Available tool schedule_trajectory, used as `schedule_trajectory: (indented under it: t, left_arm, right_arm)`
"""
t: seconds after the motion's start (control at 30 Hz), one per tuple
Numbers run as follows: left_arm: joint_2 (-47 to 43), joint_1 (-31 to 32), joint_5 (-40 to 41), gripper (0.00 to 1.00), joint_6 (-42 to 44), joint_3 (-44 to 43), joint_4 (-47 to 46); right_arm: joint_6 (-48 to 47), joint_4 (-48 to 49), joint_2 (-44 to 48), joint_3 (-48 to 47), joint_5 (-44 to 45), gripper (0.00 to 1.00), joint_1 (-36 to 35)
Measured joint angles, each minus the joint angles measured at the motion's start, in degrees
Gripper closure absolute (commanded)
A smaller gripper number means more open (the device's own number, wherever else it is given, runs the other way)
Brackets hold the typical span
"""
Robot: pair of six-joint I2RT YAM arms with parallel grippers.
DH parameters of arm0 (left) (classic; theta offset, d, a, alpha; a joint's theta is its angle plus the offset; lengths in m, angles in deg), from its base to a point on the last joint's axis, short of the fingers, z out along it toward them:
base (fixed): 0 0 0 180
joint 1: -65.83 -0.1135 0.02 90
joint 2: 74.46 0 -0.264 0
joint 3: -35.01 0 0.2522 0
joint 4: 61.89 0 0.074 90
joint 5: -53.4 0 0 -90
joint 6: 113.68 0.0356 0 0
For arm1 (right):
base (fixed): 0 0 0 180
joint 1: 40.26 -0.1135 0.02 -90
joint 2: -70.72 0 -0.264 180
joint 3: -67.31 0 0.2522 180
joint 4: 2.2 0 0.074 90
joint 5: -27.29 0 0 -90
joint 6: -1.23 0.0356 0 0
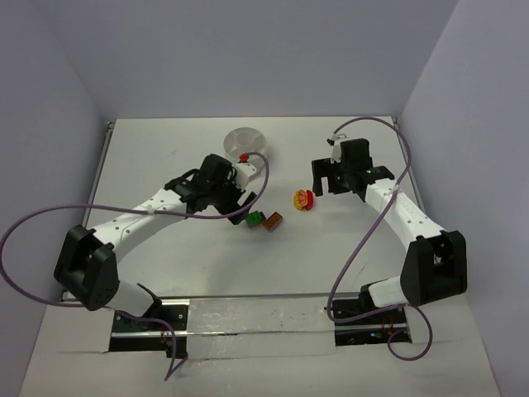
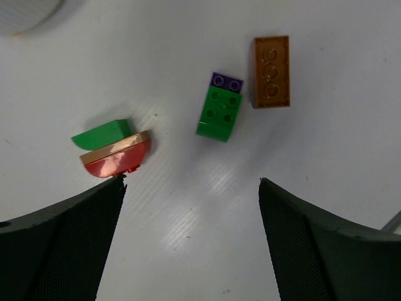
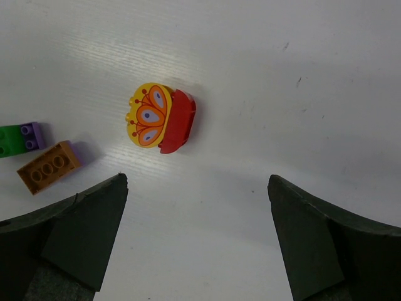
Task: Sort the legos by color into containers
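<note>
Both spread wide: left end effector near green brick, right end effector near yellow-and-red brick.

overhead from behind, wrist views close, sharing brown brick

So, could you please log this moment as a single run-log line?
left gripper open, empty | right gripper open, near yellow-and-red brick | green-and-purple brick, orange-brown brick outside white bowl

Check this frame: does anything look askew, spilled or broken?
Nothing spilled or broken. One oddity: mixed colours look joined. A green, tan and red stack lies on its side, and a purple piece sits against the green brick.
</note>
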Motion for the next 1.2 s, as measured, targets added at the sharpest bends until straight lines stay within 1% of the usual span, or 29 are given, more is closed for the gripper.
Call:
schedule_trajectory:
  t: [0.1,0.13,0.27,0.4,0.53,0.8,1.03,1.2]
  left_arm:
    - [3.8,1.4,-0.3,0.17,0.0,-2.0,1.6]
    - [5.2,1.5,-0.2,0.18,-0.1,-3.0,1.9]
    - [9.7,1.7,0.4,0.20,-0.4,-5.9,2.2]
    - [12.3,2.7,0.7,0.20,-0.4,-6.3,2.4]
    - [14.2,3.5,-0.6,0.21,0.2,-6.4,2.9]
    - [17.5,3.6,-2.3,0.26,1.9,-8.7,3.1]
    - [20.9,3.9,-2.3,0.33,3.1,-11.5,3.3]
    - [22.6,4.5,-2.1,0.36,3.7,-11.9,3.5]
  right_arm:
    - [0.0,-0.3,0.0,0.0,-0.6,0.00,1.5]
    - [0.0,-0.4,0.0,0.0,-0.7,0.00,1.8]
    - [0.0,-0.8,0.0,0.0,-0.9,0.00,2.2]
    - [0.0,-1.0,0.0,0.0,-1.3,0.00,2.2]
    - [0.0,-1.0,0.0,-0.1,-1.6,0.00,2.2]
    - [0.0,-1.0,0.0,-0.1,-1.8,0.00,2.2]
    - [0.0,-1.0,0.0,-0.1,-1.8,0.00,2.2]
    - [0.0,-1.0,0.0,-0.1,-1.8,0.00,2.2]
